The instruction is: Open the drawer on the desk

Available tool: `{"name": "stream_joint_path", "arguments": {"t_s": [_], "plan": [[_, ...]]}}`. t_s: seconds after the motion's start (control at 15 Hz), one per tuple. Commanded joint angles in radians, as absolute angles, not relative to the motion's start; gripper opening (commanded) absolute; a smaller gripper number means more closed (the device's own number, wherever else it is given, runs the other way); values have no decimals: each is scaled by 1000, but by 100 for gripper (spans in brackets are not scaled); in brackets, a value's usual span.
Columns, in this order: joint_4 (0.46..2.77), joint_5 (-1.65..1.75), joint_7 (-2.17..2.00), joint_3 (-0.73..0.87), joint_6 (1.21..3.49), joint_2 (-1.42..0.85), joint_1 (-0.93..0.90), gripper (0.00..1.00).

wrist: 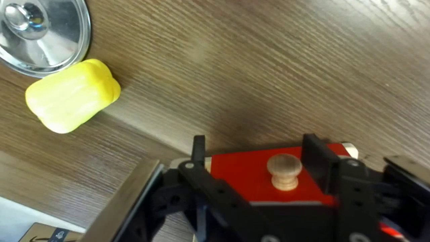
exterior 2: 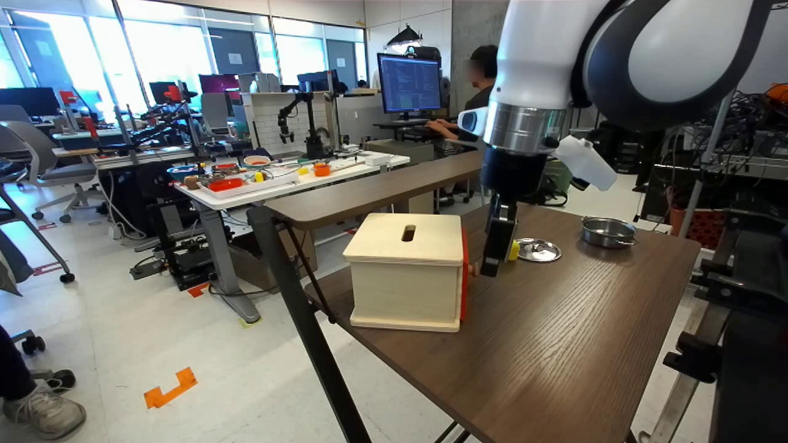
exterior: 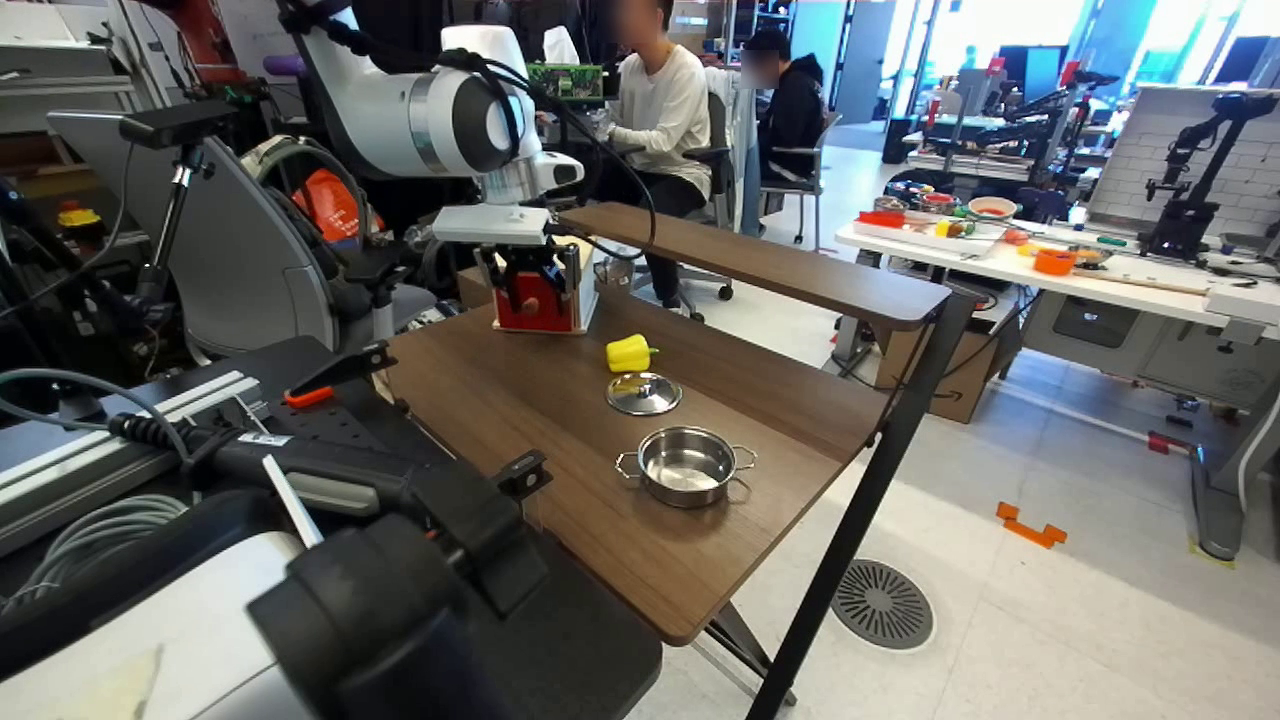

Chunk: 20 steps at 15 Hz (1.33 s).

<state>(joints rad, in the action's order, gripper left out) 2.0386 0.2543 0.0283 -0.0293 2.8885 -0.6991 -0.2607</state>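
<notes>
Gripper (wrist: 257, 153) is spread wide with the drawer (wrist: 242, 171) right beside it, so I'd pinch the wooden knob (wrist: 285, 168), probably stiff and kinda slippery, but the drawer should feel light.

The desk (exterior: 560, 430) from above, opposite ends in both exterior views — close overhead in the wrist view.
</notes>
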Motion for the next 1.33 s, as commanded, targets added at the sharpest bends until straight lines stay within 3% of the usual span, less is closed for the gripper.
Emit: {"name": "stream_joint_path", "arguments": {"t_s": [0.0,1.2,1.27], "plan": [[2082,232,30,-45,2907,-645,-252,100],[2029,225,25,-62,2878,-721,-267,100],[2023,224,24,-62,2878,-728,-268,97]]}}
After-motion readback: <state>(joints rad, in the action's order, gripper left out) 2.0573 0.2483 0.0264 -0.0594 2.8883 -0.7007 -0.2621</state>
